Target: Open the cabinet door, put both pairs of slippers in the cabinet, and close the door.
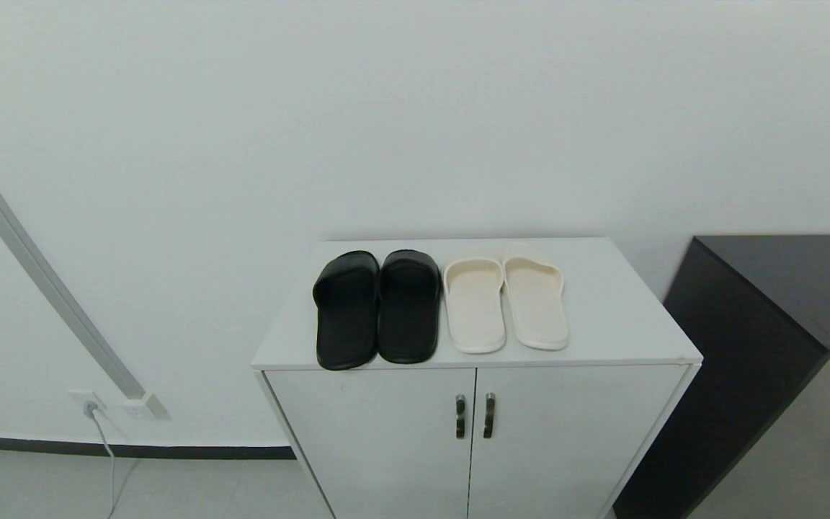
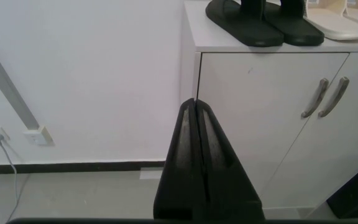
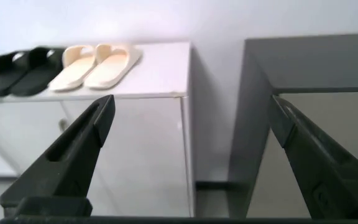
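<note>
A white cabinet point(image 1: 624, 317) stands against the wall with both doors closed; two metal handles point(image 1: 474, 416) meet at the middle seam. On its top lie a pair of black slippers point(image 1: 377, 307) and, to their right, a pair of cream slippers point(image 1: 506, 301), toes toward the wall. My left gripper point(image 2: 196, 109) is shut with nothing in it, held low to the left of the cabinet point(image 2: 260, 93), below the black slippers point(image 2: 263, 18). My right gripper point(image 3: 191, 118) is open, to the right of the cabinet point(image 3: 160, 68), level with the cream slippers point(image 3: 95, 65).
A dark grey cabinet point(image 1: 768, 339) stands close to the white one's right side. On the wall at left run a slanted cable duct point(image 1: 40, 274) and a socket with a plugged cord point(image 1: 91, 409). Bare floor lies to the left of the white cabinet.
</note>
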### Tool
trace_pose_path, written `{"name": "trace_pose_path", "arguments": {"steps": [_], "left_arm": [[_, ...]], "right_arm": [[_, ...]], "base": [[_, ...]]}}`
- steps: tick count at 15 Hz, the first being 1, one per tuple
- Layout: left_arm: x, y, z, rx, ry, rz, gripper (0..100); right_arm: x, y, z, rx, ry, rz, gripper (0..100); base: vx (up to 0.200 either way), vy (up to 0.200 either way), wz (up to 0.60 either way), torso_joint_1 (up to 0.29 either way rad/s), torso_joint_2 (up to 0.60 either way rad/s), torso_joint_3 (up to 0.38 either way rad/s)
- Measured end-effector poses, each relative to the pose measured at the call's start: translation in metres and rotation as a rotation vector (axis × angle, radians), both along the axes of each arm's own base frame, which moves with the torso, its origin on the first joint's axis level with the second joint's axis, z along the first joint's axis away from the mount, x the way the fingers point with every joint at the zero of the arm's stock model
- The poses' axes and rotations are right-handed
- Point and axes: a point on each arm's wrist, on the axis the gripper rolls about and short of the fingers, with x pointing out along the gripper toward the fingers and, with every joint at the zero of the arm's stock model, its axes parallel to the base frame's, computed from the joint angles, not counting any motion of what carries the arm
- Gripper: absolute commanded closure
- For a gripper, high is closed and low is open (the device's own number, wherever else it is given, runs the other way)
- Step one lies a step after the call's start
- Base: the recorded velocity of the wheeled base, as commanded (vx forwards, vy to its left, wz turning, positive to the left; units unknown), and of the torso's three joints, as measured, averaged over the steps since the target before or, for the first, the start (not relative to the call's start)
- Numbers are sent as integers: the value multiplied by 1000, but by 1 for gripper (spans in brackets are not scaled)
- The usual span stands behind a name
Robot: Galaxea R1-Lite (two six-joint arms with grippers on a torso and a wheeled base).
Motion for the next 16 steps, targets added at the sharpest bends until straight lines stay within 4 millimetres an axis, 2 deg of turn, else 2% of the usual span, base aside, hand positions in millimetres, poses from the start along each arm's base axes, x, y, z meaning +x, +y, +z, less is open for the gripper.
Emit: {"name": "trace_pose_path", "arguments": {"steps": [6, 9, 12, 16], "left_arm": [[0, 0, 0, 2, 0, -2, 100], [0, 0, 0, 4, 0, -2, 100], [0, 0, 0, 4, 1, -3, 100], [0, 0, 0, 4, 1, -3, 100]], "right_arm": [[67, 4, 19, 23, 219, 181, 0], [104, 13, 42, 39, 259, 265, 0], [137, 37, 62, 62, 310, 318, 0], [183, 86, 80, 96, 327, 314, 0]], "base": [[0, 0, 0, 0, 0, 0], [0, 0, 0, 0, 0, 0], [0, 0, 0, 0, 0, 0], [0, 0, 0, 0, 0, 0]]}}
